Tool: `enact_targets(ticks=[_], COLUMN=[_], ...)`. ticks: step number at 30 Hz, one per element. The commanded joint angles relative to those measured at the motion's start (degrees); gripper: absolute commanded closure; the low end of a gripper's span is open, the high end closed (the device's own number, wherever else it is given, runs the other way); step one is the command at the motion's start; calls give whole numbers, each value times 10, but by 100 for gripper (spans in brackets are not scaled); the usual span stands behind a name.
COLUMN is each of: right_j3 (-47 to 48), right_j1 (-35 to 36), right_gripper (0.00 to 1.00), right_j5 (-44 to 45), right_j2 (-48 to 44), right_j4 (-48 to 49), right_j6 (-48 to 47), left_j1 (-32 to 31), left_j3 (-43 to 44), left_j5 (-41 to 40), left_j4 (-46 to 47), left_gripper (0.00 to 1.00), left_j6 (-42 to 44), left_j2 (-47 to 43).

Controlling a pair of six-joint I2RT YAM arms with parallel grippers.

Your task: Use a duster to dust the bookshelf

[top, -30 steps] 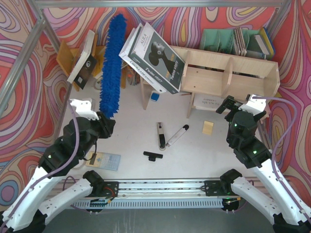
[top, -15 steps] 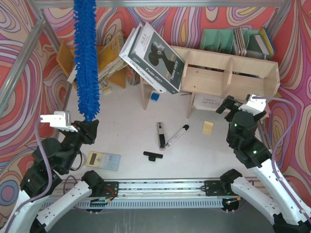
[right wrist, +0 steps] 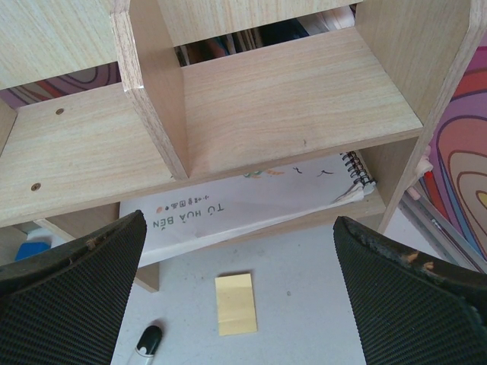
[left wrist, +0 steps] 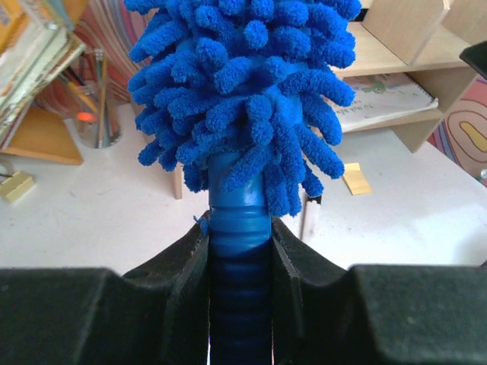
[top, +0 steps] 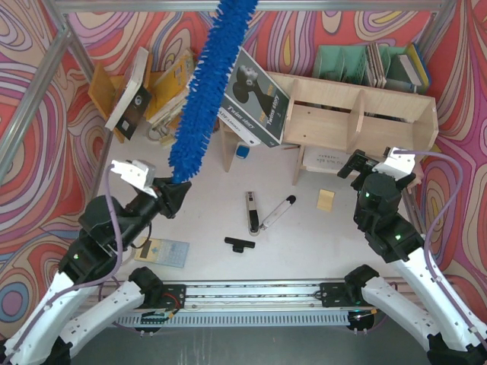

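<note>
The left end effector (top: 173, 194) is pressed together on the slim blue handle of the duster (top: 204, 99), one black finger on each side of the ribbed grip, as the left wrist view (left wrist: 240, 228) shows from close up. It sits above the left half of the white table (top: 205, 228), about midway between the near and far edges. From there the bright blue fluffy duster (left wrist: 243, 84) rises and leans toward the far edge and to the right, its tip running out of the top of the overhead view. Its fibres cross in front of a large black-and-white book (top: 259, 95) that leans against the left end of the bookshelf (top: 358, 114); whether they touch the book or the shelf cannot be told. The bookshelf, of pale plywood with upright dividers, stands along the right half of the far edge. The right end effector (top: 374, 161) is spread wide and holds nothing, poised near the right edge and facing the front of the bookshelf (right wrist: 289, 99). Between its fingers (right wrist: 76, 281), the right wrist view shows a spiral notebook (right wrist: 251, 209) lying flat on the lowest shelf and a yellow pad of sticky notes (right wrist: 236, 303) on the table just in front. A marker (top: 278, 212) lies near the table's middle, and a calculator (top: 161, 252) lies near the near edge, beside the left arm. Green file holders (top: 342, 62) stand behind the bookshelf at the far right corner.
</note>
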Motion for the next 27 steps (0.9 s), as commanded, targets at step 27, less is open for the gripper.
enact_targets(ticks=[27], right_j3=[-4], right_j1=[-3], right_gripper=[1], right_j5=[7], right_j2=[12], right_j4=[3], right_j6=[0], left_j1=[-19], left_j3=[-53], left_j5=[172], left_j4=[161], left_gripper=[100], left_j6=[-138], left_j2=[195])
